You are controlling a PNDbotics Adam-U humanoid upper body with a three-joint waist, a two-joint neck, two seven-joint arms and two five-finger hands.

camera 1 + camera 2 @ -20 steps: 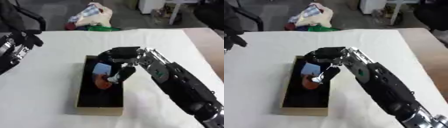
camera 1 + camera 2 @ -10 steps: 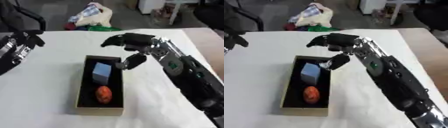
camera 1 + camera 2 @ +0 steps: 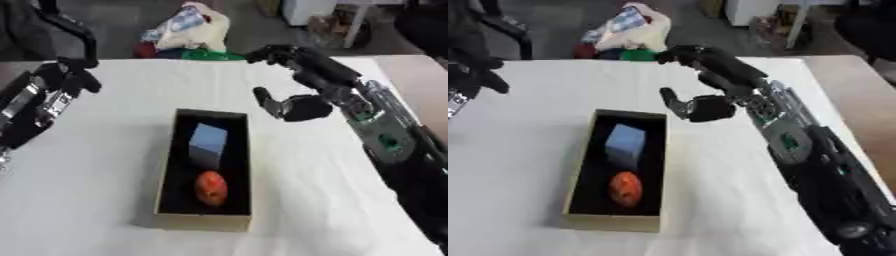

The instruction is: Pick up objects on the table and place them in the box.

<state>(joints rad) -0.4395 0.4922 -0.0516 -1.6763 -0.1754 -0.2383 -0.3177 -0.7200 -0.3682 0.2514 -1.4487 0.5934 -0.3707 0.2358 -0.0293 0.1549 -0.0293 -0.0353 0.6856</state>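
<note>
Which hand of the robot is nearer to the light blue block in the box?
The right hand. It is open above the table just beyond the box's far right corner, near the light blue block. The left hand stays far off at the left edge.

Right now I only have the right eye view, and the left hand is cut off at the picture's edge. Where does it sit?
Observer: The left eye view shows more of the left hand. It is near the far left corner of the table, apart from the box.
Operator: Does that arm come anywhere near the box?
Observer: No. In the left eye view the left hand is at the picture's left edge, with bare table between it and the box.
</note>
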